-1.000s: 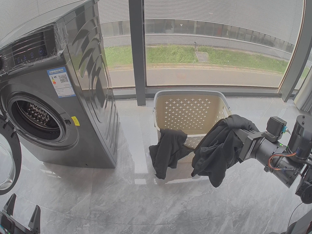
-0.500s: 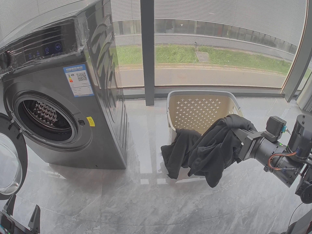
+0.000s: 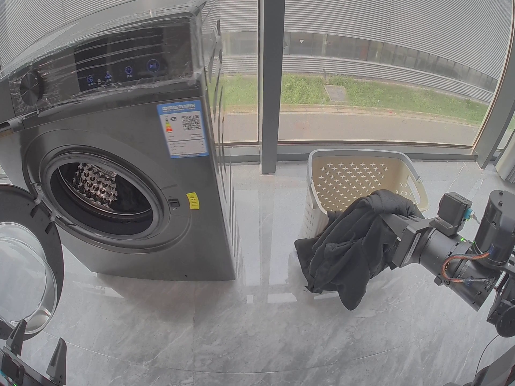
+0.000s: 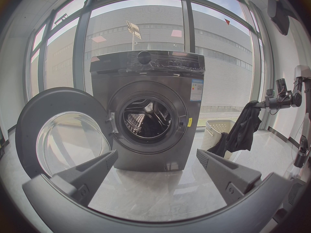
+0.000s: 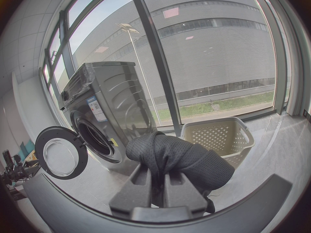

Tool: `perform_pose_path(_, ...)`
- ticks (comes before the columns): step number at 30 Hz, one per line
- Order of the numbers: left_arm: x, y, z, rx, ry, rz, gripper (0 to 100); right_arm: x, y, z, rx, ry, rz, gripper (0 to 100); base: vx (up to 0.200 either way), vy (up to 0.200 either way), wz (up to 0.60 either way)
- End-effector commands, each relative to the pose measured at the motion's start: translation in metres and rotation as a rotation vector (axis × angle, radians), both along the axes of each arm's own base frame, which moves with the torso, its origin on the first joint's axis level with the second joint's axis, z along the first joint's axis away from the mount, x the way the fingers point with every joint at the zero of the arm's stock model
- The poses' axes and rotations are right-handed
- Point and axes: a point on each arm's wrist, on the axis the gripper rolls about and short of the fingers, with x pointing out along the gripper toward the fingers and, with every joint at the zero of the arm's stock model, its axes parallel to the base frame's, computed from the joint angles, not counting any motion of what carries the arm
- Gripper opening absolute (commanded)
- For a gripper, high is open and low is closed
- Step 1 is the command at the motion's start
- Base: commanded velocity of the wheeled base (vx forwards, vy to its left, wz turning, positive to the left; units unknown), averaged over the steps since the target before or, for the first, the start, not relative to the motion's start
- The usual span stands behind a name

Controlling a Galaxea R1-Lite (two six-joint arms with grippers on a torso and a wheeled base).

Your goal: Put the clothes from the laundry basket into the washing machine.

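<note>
Change: the whole head view has swung, so the camera moved, not the things. The washer (image 3: 134, 188) now sits nearer the middle of that view and the basket (image 3: 370, 156) has slid off to the right. The right claw (image 5: 157, 177) keeps its place in the view, closed on a dark garment (image 3: 348, 247).

- Garment hangs from the claw, above the floor and in front of the basket's near-left corner.
- More dark cloth (image 3: 307, 255) lies low against the basket front. Cannot tell if it is a second piece.
- Left claw (image 4: 156, 153) is low, open and empty, facing the washer.
- Door (image 3: 27, 264) is swung wide open. The drum (image 3: 102, 194) looks bare.

Meaning: the robot seems to be turning towards the washer with its load. The carry is under way and the drop-in is not yet done.

Writing:
- Rating-type sticker (image 3: 182, 128) with coloured bars and a square code, on the front right of the opening. Print is too small to read.
- Small yellow sticker (image 3: 192, 200) by the latch, not legible.
- Panel (image 3: 123, 68) has lit icons under plastic film, with a knob (image 3: 30, 88) at its left.
</note>
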Motion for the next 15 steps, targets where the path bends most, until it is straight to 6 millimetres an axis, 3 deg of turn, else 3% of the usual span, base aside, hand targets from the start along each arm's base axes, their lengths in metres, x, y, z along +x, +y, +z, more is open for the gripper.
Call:
perform_pose_path(1, 0.0000, 0.0000, -0.0042, -0.001, -0.001, 0.000, 100, 0.0000, 0.0014, -0.0006, -0.002, 0.002, 0.006, 0, 0.000, 0.200, 0.00)
perform_pose_path(7, 0.0000, 0.0000, -0.0042, -0.003, -0.001, 0.000, 100, -0.0001, 0.0013, -0.0018, -0.005, 0.006, 0.006, 0, 0.000, 0.000, 0.00)
perform_pose_path(15, 0.0000, 0.0000, -0.0042, -0.004, -0.002, 0.000, 100, -0.0003, 0.0016, -0.0018, -0.004, 0.006, 0.009, 0, -0.200, 0.000, 0.00)
